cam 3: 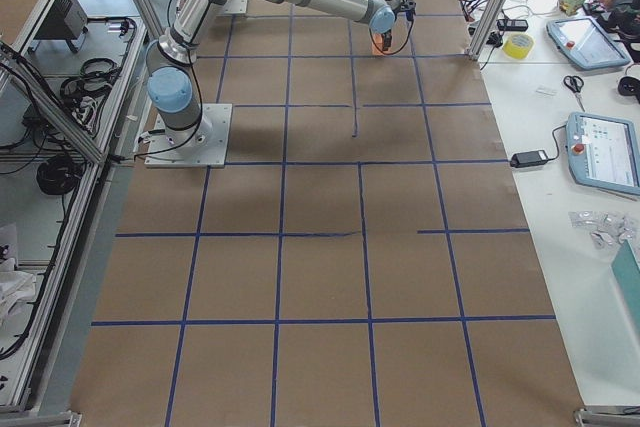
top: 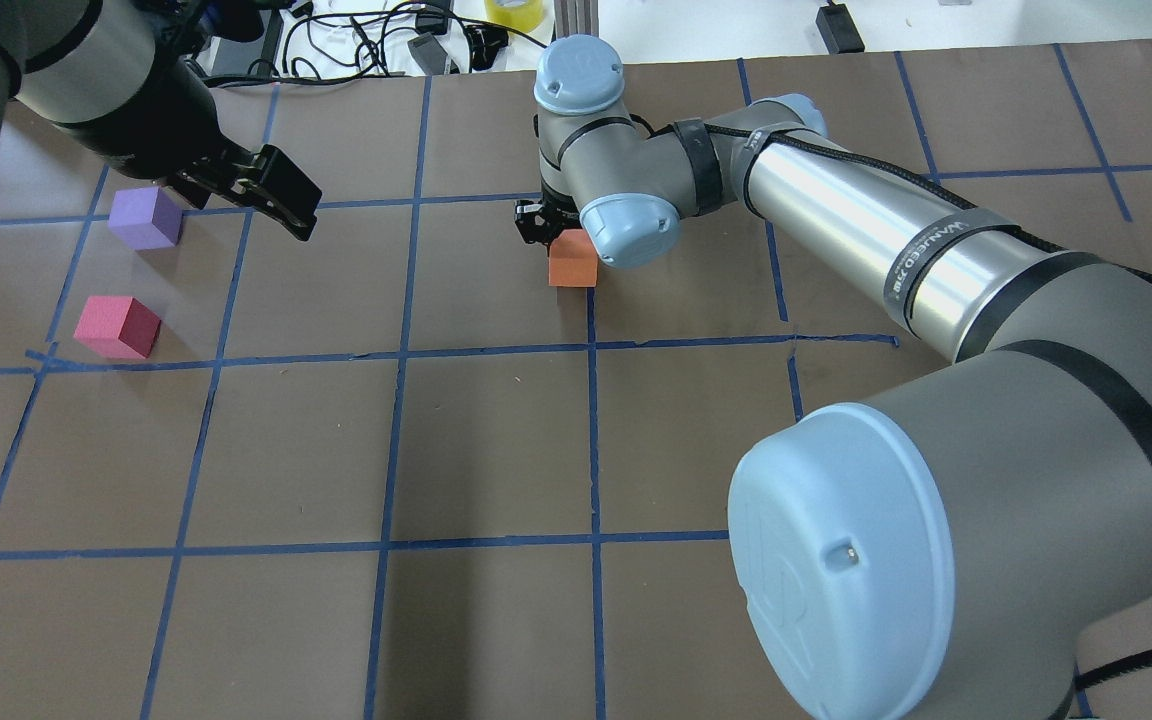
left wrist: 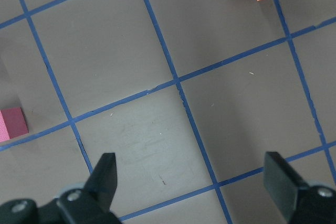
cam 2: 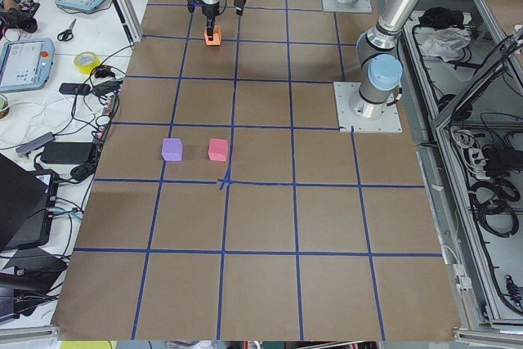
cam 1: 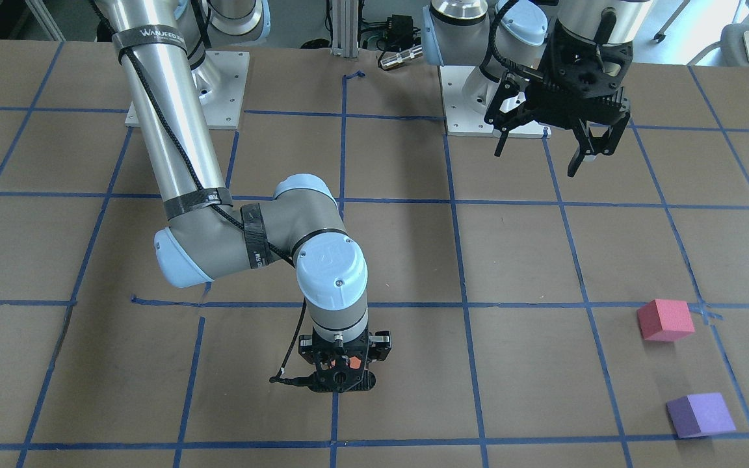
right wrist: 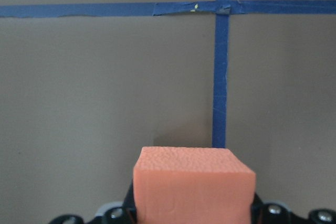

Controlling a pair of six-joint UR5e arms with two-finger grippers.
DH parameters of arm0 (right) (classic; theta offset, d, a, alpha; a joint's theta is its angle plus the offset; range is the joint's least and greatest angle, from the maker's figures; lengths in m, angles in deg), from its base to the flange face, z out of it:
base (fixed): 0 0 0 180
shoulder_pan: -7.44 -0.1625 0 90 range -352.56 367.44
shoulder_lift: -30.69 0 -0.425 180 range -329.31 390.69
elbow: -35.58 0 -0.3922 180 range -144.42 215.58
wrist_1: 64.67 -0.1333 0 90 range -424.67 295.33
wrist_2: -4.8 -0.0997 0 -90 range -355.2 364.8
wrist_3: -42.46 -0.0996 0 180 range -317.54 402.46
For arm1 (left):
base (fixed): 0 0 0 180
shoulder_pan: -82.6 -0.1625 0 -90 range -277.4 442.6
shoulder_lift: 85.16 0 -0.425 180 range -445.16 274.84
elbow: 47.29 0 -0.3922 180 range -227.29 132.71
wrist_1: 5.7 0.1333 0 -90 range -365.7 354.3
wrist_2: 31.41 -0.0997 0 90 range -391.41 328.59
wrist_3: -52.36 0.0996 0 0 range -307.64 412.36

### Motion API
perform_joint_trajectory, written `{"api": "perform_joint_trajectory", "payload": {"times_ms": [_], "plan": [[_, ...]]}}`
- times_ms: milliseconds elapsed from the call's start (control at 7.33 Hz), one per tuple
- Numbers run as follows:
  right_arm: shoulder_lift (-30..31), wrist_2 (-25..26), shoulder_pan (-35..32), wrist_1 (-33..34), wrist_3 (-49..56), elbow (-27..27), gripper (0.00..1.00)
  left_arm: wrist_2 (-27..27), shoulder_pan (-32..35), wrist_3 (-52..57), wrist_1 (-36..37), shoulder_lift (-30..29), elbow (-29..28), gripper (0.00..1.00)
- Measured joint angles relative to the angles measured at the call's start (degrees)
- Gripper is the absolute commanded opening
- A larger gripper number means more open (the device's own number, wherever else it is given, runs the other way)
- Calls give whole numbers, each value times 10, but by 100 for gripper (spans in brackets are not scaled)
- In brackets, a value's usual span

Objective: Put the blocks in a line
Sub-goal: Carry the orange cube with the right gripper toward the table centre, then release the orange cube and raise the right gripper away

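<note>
The orange block (top: 573,258) sits between the fingers of my right gripper (cam 1: 342,374), which is shut on it low over the table near a blue tape line. It fills the bottom of the right wrist view (right wrist: 193,187). The red-pink block (top: 117,326) and the purple block (top: 145,217) rest on the table side by side on my left, on the right in the front view: red-pink (cam 1: 665,320), purple (cam 1: 699,414). My left gripper (cam 1: 536,162) is open and empty, raised above the table; in the overhead view it hangs just right of the purple block.
Brown table paper carries a blue tape grid (top: 396,352). The arms' base plates (cam 1: 187,91) stand at the robot's side. Cables and a yellow tape roll (top: 513,12) lie beyond the far edge. The right arm's elbow (top: 841,560) looms over the near right.
</note>
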Motion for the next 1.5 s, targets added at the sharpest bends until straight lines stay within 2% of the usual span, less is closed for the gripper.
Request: {"api": "perform_joint_trajectory", "payload": {"times_ms": [136, 273, 409, 1091, 1364, 1500], "plan": [[-3, -1, -4, 1, 0, 0, 15, 0, 0, 0, 0, 0, 0, 100], [-5, -2, -7, 2, 0, 0, 37, -1, 0, 0, -1, 0, 1, 100], [-6, -2, -9, 2, 0, 0, 99, -2, -1, 0, -3, 1, 1, 100], [14, -3, -23, -2, -13, -1, 100, 1, -1, -6, 3, -3, 3, 100], [60, -4, 2, -31, -26, -1, 100, 3, -2, -8, 17, -4, 8, 100], [94, -6, 31, -68, -24, -1, 100, 2, -2, -8, 20, -3, 12, 100]]}}
